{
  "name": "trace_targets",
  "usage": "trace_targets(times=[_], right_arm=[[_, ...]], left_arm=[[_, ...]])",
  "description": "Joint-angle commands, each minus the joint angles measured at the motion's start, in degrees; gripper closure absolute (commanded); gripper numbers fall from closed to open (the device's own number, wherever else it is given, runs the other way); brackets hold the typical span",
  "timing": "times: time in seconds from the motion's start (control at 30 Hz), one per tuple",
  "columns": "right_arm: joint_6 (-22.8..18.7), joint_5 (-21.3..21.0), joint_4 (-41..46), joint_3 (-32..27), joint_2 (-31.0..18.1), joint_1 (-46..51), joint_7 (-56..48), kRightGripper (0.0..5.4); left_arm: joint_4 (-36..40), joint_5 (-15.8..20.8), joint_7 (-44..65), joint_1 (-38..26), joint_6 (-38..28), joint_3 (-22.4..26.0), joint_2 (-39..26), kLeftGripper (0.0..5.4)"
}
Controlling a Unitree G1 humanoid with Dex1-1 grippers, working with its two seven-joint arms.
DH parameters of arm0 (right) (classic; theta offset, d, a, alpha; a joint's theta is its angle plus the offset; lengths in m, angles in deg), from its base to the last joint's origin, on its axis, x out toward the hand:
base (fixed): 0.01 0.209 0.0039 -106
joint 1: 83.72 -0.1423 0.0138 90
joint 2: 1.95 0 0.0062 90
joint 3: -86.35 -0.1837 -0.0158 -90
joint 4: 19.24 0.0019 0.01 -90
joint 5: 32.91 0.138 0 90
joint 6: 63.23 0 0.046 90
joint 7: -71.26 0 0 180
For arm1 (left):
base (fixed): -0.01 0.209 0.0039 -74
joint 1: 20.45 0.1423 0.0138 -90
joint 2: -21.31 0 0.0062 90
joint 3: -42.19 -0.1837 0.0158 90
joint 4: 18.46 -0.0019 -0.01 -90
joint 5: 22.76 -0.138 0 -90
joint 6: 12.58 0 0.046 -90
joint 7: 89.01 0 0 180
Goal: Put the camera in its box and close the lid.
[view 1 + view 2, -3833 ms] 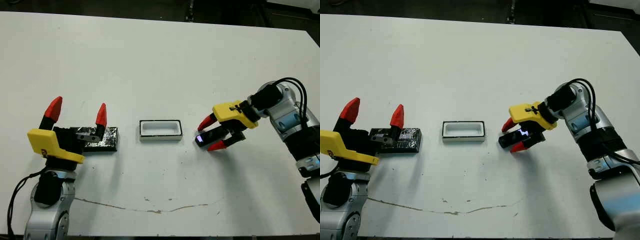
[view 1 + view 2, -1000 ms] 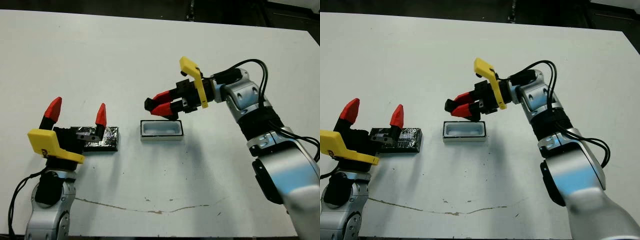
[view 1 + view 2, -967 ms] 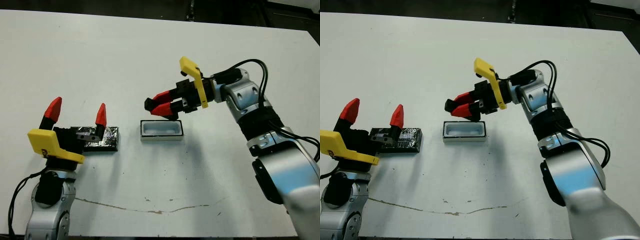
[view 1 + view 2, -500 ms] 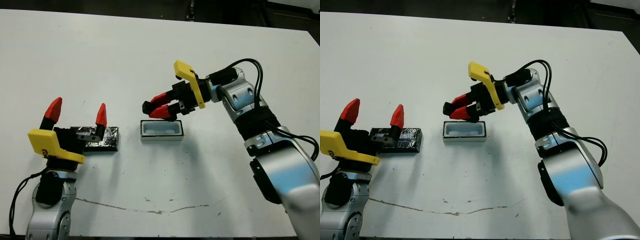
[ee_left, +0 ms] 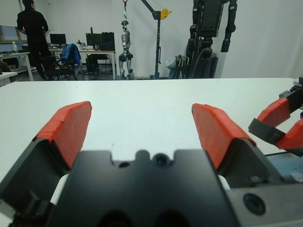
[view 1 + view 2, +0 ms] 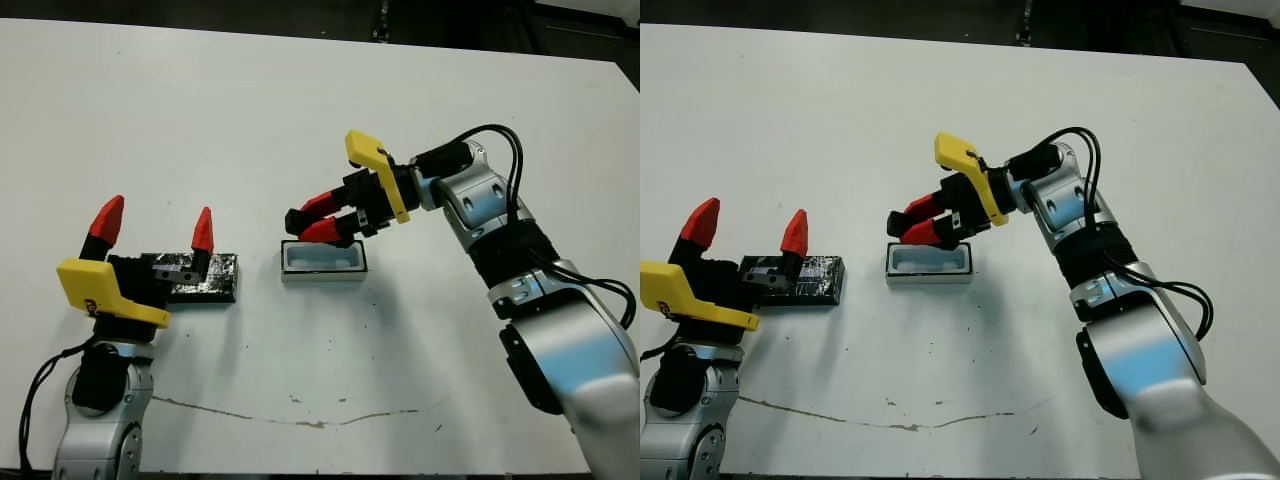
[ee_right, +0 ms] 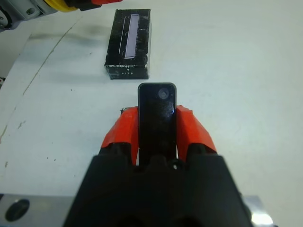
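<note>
The right pincer (image 6: pixel 312 224) is clamped on the camera (image 7: pixel 157 120), its two red fingers pressed against the bar's long sides, and it hangs over the left end of the box (image 6: pixel 322 260), a little above the rim and not touching it. The camera's free end pokes out past the fingertips (image 7: pixel 120 132) toward the lid (image 6: pixel 205 279). The box sits open near the middle of the table (image 6: pixel 300 120), its long sides running left to right, white inside and with nothing in it that can be seen. The lid lies flat on the table well to the left of the box, a strip of bare white surface between them. The left pincer (image 6: pixel 155 226) stands over the lid's left part with its fingers spread wide apart, gripping nothing, red tips pointing up and away. Around the box the table is bare on the near side and the far side, so there is open room on every flank except where the right arm reaches in from the right. The far table edge lies well beyond both pincers; the near edge is close under the left arm. A thin brown streak (image 6: pixel 290 417) marks the near part of the table. In the left wrist view a person (image 5: pixel 32 33) stands in the room far beyond the table.
</note>
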Motion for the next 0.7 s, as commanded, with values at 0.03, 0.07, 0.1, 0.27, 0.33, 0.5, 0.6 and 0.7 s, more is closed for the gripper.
trace_targets(times=[0.03,0.07,0.1,0.27,0.33,0.5,0.6,0.7], right_arm=[[-0.6,-0.6,0.3,0.4,-0.5,1.2,0.3,3.74],[-0.8,-0.7,0.4,0.5,-0.5,1.4,0.4,3.74],[-1.0,-0.9,0.6,0.6,-0.6,1.5,0.5,3.74],[-1.7,-1.1,0.8,1.1,-0.8,1.9,0.3,3.74],[-2.4,-1.2,1.3,1.2,-0.8,2.1,0.4,3.74],[-3.8,-1.1,2.2,1.5,-0.9,2.8,0.2,3.74],[-3.4,-1.1,2.3,1.6,-0.9,3.3,0.1,3.74],[-3.1,-1.1,2.5,1.7,-1.0,3.6,0.0,3.74]], left_arm=[[0.0,0.3,0.0,0.9,0.2,0.1,0.1,0.0],[0.1,0.3,-0.1,0.9,0.3,0.1,0.1,0.0],[0.1,0.3,-0.1,0.9,0.3,0.1,0.1,0.0],[-0.1,-0.2,0.1,0.9,-0.1,-0.1,-0.1,0.0],[-0.1,-0.6,-0.1,0.9,-0.3,-0.1,-0.1,0.0],[-0.1,-0.6,-0.2,0.9,-0.1,0.0,0.0,0.0],[-0.2,0.1,0.0,0.8,0.2,0.1,0.1,0.0],[-0.4,0.6,0.2,0.8,-0.2,0.2,0.2,0.0]])
